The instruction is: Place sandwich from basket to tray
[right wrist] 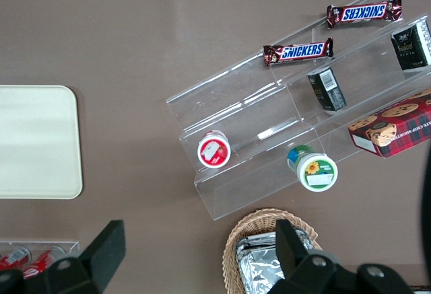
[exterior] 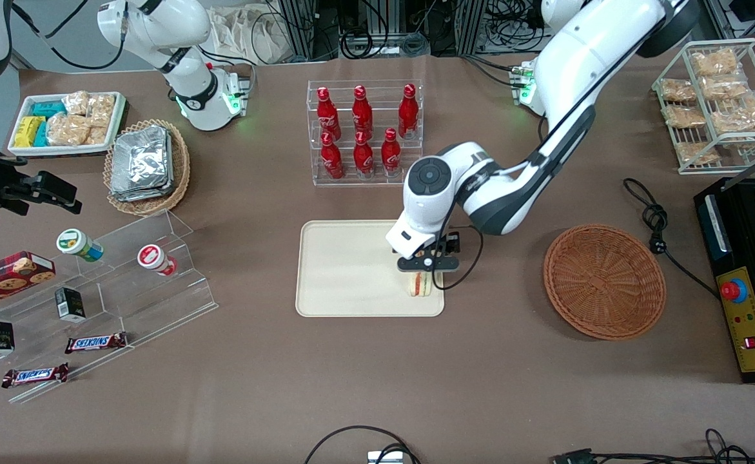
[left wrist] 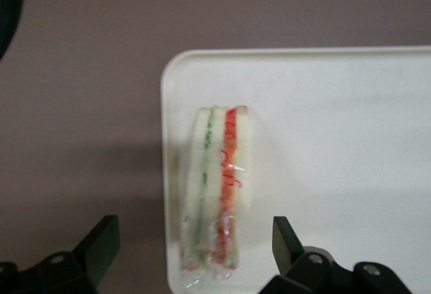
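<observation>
The sandwich (exterior: 421,284) lies on the cream tray (exterior: 345,270), close to the tray's edge on the working arm's side. In the left wrist view the sandwich (left wrist: 219,193) is a wrapped pale wedge with green and orange-red filling lines, resting just inside the tray's rim (left wrist: 163,139). My gripper (exterior: 427,265) is directly above it, open, with its fingers (left wrist: 101,240) standing well apart on either side and not touching the sandwich. The reddish-brown wicker basket (exterior: 604,281) sits toward the working arm's end of the table and holds nothing.
A clear rack of red bottles (exterior: 364,132) stands farther from the camera than the tray. A black cable (exterior: 657,225) and a black control box (exterior: 748,303) lie past the basket. An acrylic stepped shelf with snacks (exterior: 93,303) and a tan foil-packet basket (exterior: 147,166) sit toward the parked arm's end.
</observation>
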### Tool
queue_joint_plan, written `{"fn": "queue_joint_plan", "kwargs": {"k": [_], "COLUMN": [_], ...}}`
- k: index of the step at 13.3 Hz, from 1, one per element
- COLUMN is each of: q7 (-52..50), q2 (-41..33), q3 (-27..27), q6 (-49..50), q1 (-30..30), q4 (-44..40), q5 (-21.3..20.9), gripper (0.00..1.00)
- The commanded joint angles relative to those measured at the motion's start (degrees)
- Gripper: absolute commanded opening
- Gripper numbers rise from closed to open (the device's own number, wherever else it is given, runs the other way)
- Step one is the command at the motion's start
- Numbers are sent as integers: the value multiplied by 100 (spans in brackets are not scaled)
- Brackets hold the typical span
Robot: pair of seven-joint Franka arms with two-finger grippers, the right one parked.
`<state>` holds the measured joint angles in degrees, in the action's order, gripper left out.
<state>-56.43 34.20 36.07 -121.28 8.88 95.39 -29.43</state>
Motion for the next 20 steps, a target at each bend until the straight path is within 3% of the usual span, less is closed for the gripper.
{"fn": "queue_joint_plan", "kwargs": {"k": [1, 3, 6, 9, 12, 15, 20], "q7": [-88, 253, 1945, 3344, 4620, 5053, 5229], "q2": [-808, -1169, -1836, -2399, -2918, -3480, -3623], "q3": [-4, 31, 23, -117, -1519, -2795, -3333], "q6": [499, 876, 1236, 1667, 1870, 2038, 2029], "q1": [-314, -771, -1658, -2249, -1699, -724, -449], "q4": [129, 146, 208, 217, 234, 610, 902], "q5": [340, 612, 1542, 2036, 2633, 2951, 3145], "gripper": [100, 100, 100, 100, 100, 100, 100]}}
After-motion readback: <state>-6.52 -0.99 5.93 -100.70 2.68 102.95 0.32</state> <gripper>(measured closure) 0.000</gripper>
